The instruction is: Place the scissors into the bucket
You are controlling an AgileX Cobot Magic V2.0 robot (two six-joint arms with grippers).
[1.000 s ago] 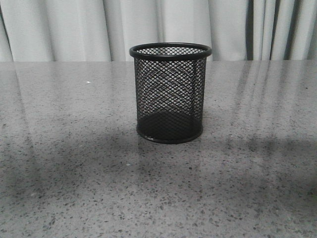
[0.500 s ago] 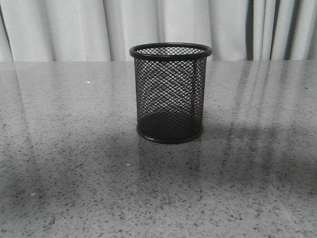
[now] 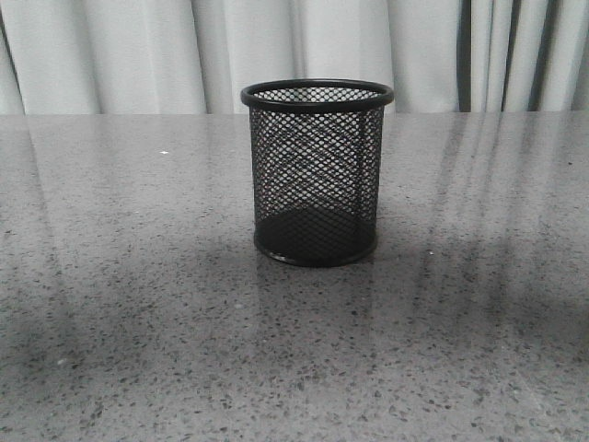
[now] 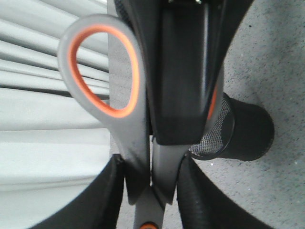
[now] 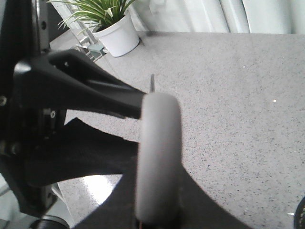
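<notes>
The bucket, a black wire-mesh cup, stands upright and empty in the middle of the table; neither gripper shows in the front view. In the left wrist view my left gripper is shut on the scissors just below the grey, orange-lined handle loops. A black finger of the other arm covers the second loop, and the bucket lies beyond on the table. In the right wrist view my right gripper is closed on a grey handle loop seen edge-on. The blades are mostly hidden.
A grey speckled table runs back to a white curtain. A potted plant stands at a far table edge in the right wrist view. The left arm's black body sits close beside the right gripper.
The bucket has not moved. Only the shadows on the table in front of it have shifted slightly.
</notes>
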